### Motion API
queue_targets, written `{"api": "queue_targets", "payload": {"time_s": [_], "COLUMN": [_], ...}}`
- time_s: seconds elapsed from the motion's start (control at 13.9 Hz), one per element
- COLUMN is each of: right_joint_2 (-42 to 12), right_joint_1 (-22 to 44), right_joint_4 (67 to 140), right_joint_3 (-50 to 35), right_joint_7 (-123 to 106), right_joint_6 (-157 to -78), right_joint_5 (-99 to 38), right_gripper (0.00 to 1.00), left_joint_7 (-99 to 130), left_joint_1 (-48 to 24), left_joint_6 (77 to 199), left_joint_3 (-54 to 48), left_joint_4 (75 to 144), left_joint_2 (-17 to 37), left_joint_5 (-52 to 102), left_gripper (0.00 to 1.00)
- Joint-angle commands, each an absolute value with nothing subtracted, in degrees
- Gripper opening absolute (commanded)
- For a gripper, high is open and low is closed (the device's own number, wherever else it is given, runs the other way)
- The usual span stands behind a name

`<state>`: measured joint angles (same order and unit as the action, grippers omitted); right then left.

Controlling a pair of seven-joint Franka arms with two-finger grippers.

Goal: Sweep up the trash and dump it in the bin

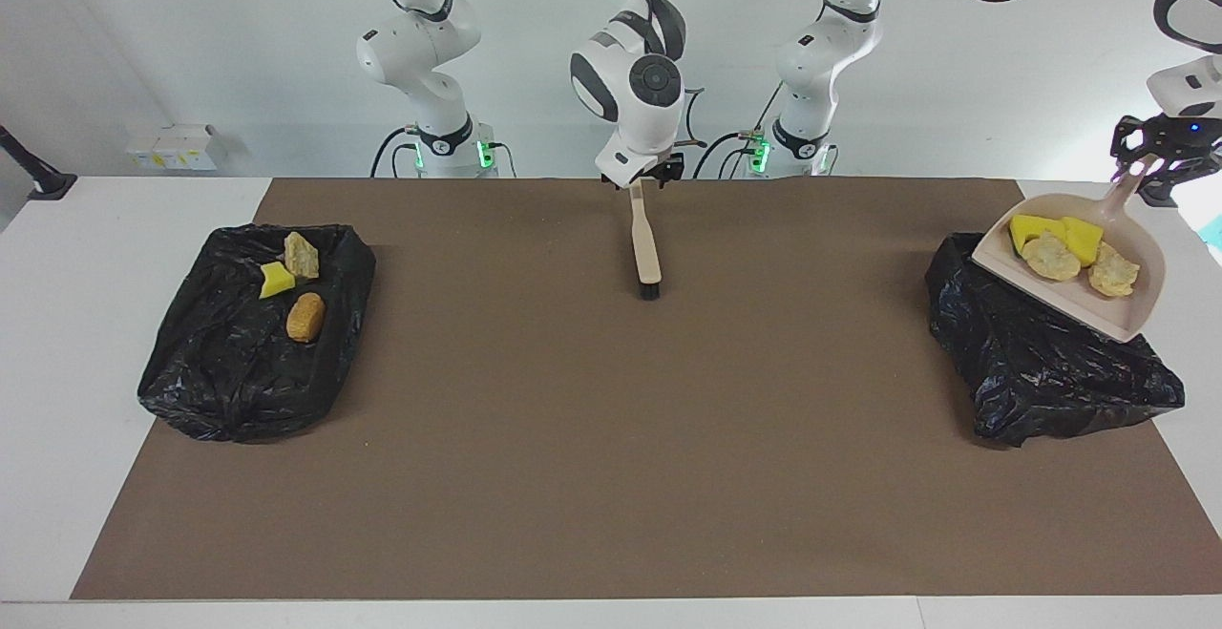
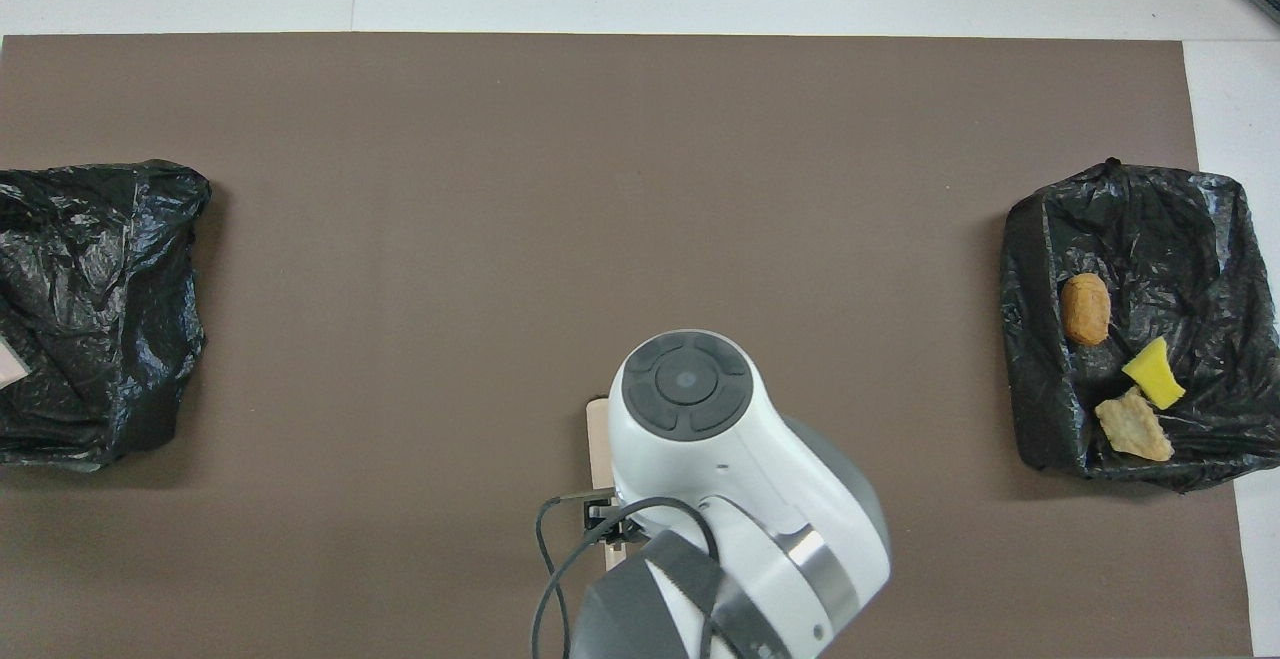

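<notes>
My left gripper (image 1: pixel 1150 157) is shut on the handle of the beige dustpan (image 1: pixel 1136 319), which it holds raised over the black bag-lined bin (image 1: pixel 1050 371) at the left arm's end. In the pan lie yellow sponge chunks (image 1: pixel 1036 226) and tan pieces of trash (image 1: pixel 1112 271). The brush (image 1: pixel 646 242) lies on the brown mat, bristles pointing away from the robots. My right gripper (image 1: pixel 659 171) stands open well above its handle's end. In the overhead view the right arm covers most of the brush (image 2: pixel 597 434).
A second black bin (image 1: pixel 229 371) at the right arm's end holds a tan piece (image 1: pixel 301 255), a yellow chunk (image 1: pixel 277 280) and an orange-brown lump (image 1: pixel 305 316). The brown mat (image 1: pixel 611 438) covers the table between the bins.
</notes>
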<state>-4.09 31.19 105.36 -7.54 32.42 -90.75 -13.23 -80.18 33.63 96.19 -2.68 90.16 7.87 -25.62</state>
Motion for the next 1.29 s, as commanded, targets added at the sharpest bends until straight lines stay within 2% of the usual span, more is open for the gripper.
{"api": "queue_targets", "payload": {"time_s": [0.0, 0.29, 0.5, 0.86, 1.08, 1.22], "right_joint_2": [-4.1, -3.9, -2.6, -0.9, -1.1, -1.1], "right_joint_1": [26.7, 19.4, 14.3, 6.8, 1.7, -0.7], "right_joint_4": [100.2, 94.1, 92.1, 91.2, 90.1, 90.0], "right_joint_3": [-8.0, -7.8, -7.8, -7.6, -7.1, -6.9], "right_joint_7": [25.9, 15.8, 4.8, -4.8, -5.3, -5.1], "right_joint_6": [-84.2, -77.4, -75.1, -77.7, -81.0, -83.7], "right_joint_5": [-10.9, -8.4, -3.7, 6.5, 6.9, 7.6], "right_gripper": [1.0, 1.0, 1.0, 1.0, 1.0, 1.0], "left_joint_7": [-80.2, -80.1, -80.0, -80.1, -80.1, -79.9], "left_joint_1": [30.2, 24.4, 23.6, 22.5, 17.5, 15.7], "left_joint_6": [97.8, 96.4, 96.4, 96.1, 92.7, 90.5], "left_joint_3": [-2.7, -2.9, -2.9, -2.9, -2.9, -2.9], "left_joint_4": [87.7, 87.7, 88.2, 90.6, 90.2, 90.2], "left_joint_2": [9.2, 9.3, 9.1, 8.3, 9.0, 9.0], "left_joint_5": [-35.1, -42.2, -44.2, -47.8, -57.1, -57.7], "left_gripper": [0.0, 0.0, 0.0, 0.0, 0.0, 0.0]}}
